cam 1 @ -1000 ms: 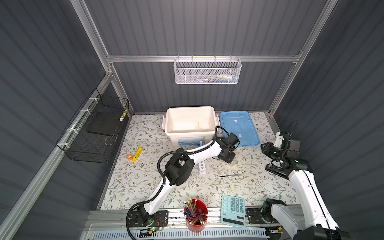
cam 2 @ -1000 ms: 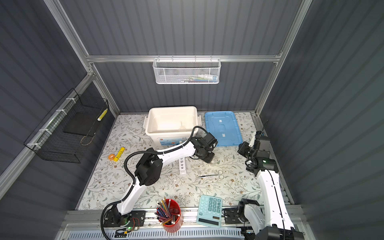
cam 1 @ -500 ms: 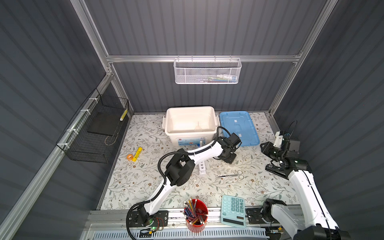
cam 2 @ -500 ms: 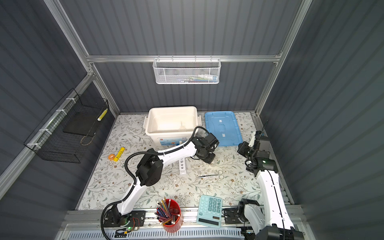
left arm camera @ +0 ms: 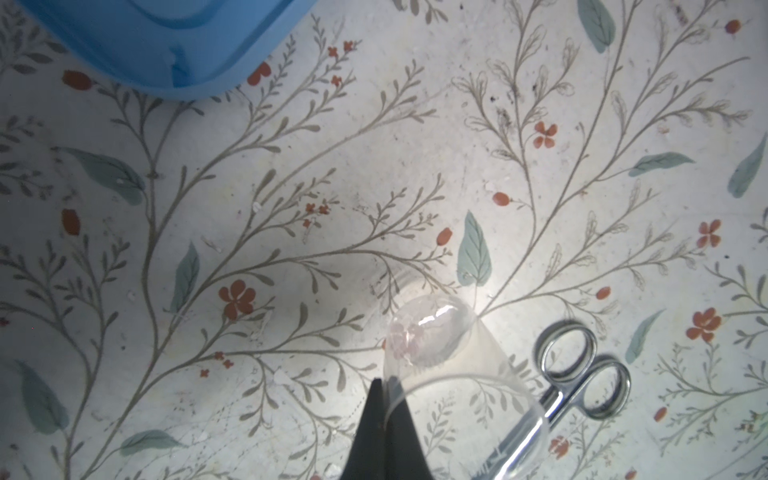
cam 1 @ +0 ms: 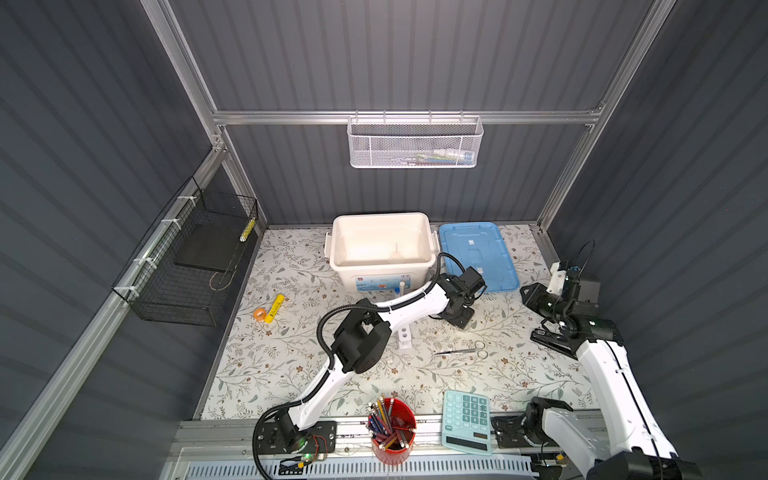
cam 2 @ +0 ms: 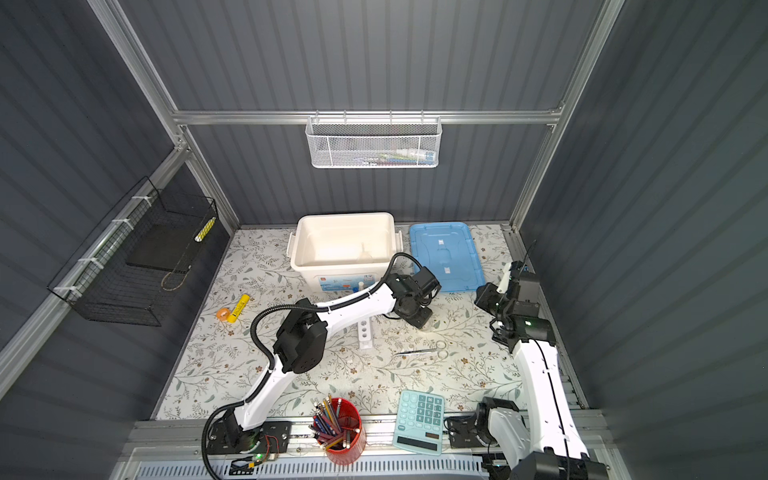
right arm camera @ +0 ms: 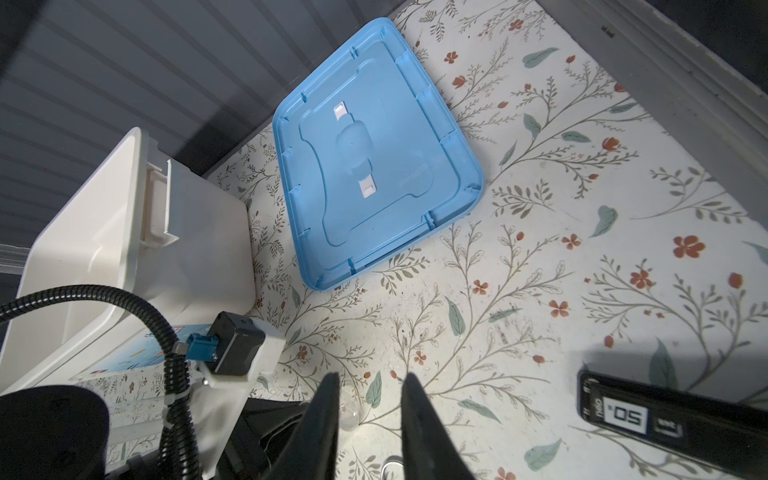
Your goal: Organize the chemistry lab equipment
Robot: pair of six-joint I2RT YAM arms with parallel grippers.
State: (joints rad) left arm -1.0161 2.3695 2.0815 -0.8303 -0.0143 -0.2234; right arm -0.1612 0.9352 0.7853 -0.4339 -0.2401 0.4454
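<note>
— While the white rack (cam 1: 404, 336) stands on the desk (cam 1: 291, 353), what has the left gripper (left arm camera: 384, 388) got?
— Its jaws are pinched together on the wall of a clear cup (left arm camera: 432, 338), just beside the scissors-like tool (left arm camera: 582, 374). Farther right, the right gripper (right arm camera: 370, 388) hangs with jaws apart, empty.

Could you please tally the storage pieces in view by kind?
Wire baskets: 2 (white mesh basket, black wire basket)
White bin: 1
Blue lid: 1
Red pencil cup: 1
White rack with round holes: 1
Total: 6
</note>
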